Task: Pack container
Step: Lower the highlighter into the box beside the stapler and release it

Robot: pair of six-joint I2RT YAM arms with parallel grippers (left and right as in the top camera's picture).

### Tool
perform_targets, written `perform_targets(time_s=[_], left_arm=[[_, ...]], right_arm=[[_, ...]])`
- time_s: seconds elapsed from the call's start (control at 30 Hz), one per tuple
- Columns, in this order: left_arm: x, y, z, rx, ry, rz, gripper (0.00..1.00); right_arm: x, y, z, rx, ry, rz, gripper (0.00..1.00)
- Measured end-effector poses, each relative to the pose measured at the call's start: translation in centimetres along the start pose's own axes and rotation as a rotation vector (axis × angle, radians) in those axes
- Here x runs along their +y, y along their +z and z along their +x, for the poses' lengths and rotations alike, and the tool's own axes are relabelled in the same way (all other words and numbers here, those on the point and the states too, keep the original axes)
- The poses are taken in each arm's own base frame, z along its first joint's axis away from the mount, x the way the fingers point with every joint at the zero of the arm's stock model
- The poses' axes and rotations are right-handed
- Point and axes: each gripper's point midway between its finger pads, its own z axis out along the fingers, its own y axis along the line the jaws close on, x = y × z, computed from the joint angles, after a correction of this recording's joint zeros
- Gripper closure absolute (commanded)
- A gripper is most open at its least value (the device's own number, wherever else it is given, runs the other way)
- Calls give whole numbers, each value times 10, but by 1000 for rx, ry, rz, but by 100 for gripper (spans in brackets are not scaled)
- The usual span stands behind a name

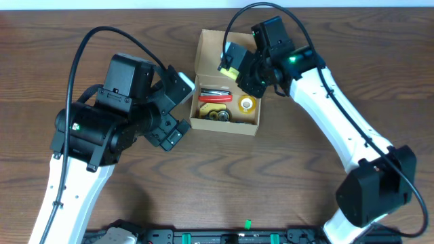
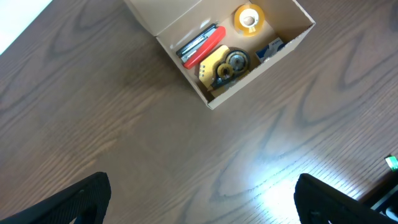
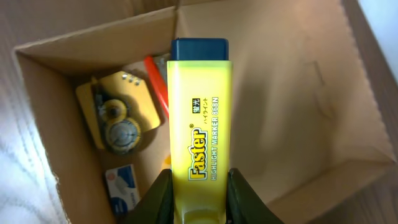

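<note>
My right gripper (image 3: 198, 186) pinches a highlighter (image 3: 199, 112); below its tip the box (image 3: 292, 99) lies open: light, thin cardboard, I judge, best steadied by a side wall. My left gripper (image 2: 199, 199) hangs wide, box ahead of it.

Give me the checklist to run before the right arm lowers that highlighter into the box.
1. Grip: right gripper is shut on the highlighter, a finger on each side. Ok.
2. Lid: the container has its flap folded back. Ok.
3. Left gripper: open, over bare table, apart from the container. Ok.
4. Highlighter over the compartment: the overhead view shows it near the flap's hinge line, and its height is unclear. Cannot tell.
5. Room inside: the red tool, yellow dispenser and tape roll crowd the floor. Cannot tell whether the gap fits.
</note>
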Motion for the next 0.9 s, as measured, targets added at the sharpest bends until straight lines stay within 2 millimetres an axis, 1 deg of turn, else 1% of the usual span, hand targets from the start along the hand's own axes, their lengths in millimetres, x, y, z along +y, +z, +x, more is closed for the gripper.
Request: perform_targets(time_s=[0.2,0.33,0.43,0.53,0.6,0.77,0.9], left_arm=[[0,0,0,0,0,0,5],[0,0,0,0,0,0,5],[0,0,0,0,0,0,5],[0,0,0,0,0,0,5],[0,0,0,0,0,0,5],[0,0,0,0,0,0,5],[0,0,0,0,0,0,5]], right_arm=[[13,20,2,11,-82,-68,99],[30,45,7,40,-163,-132,99],[36,63,15,67,-208,-169,99],[38,76,23,92,-234,-184,99],[35,80,25,98,-248,-175,99],[25,87,18,74,-277,-130,99],[22,93,17,68,-302,-121,99]])
